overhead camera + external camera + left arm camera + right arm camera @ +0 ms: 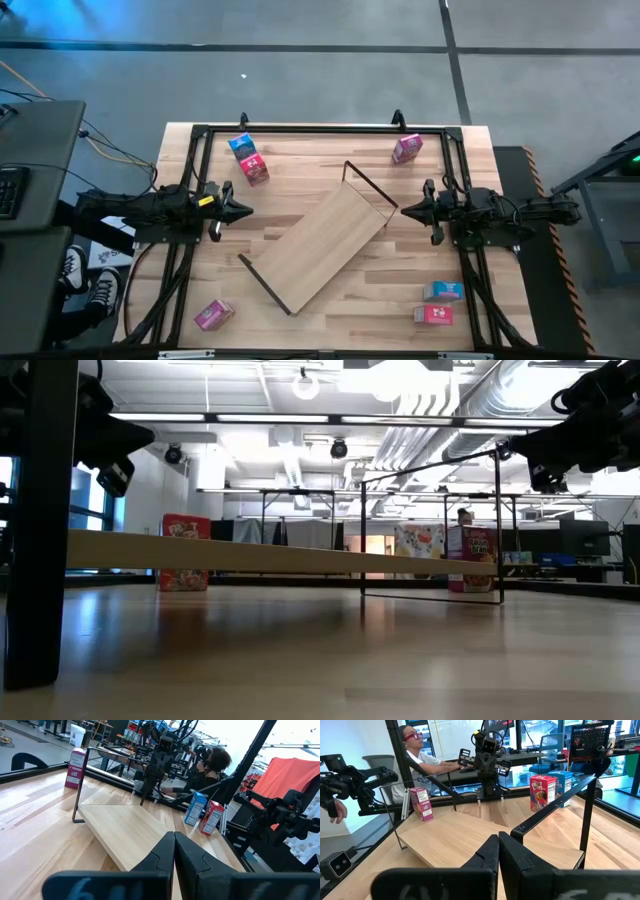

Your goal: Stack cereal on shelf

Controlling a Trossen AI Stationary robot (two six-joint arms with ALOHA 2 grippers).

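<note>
1. The left gripper (243, 210) hovers at the table's left edge, fingers (160, 855) pressed together, holding nothing, tip aimed at the shelf (318, 247).
2. The right gripper (405, 210) hovers at the right edge, fingers (512, 851) likewise closed and empty, tip just beside the shelf's far-right wire frame (370, 186).
3. The shelf lies diagonally mid-table between the grippers, from near-left to far-right, with a black wire frame at each end; its top is bare.
4. Far-left: a blue box (241, 146) and a red box (255, 169) stand just beside each other, apart from the shelf.
5. Far-right: a pink box (406, 148) stands near the table's far rail.
6. Near-left: another pink box (212, 315) lies close to the near edge.
7. Near-right: a blue box (442, 291) and a red box (433, 315) lie side by side close to the right edge.
8. Bare table (300, 180) separates the shelf from every box; the widest open stretch runs along the far side, between the far-left pair and the pink box.
</note>
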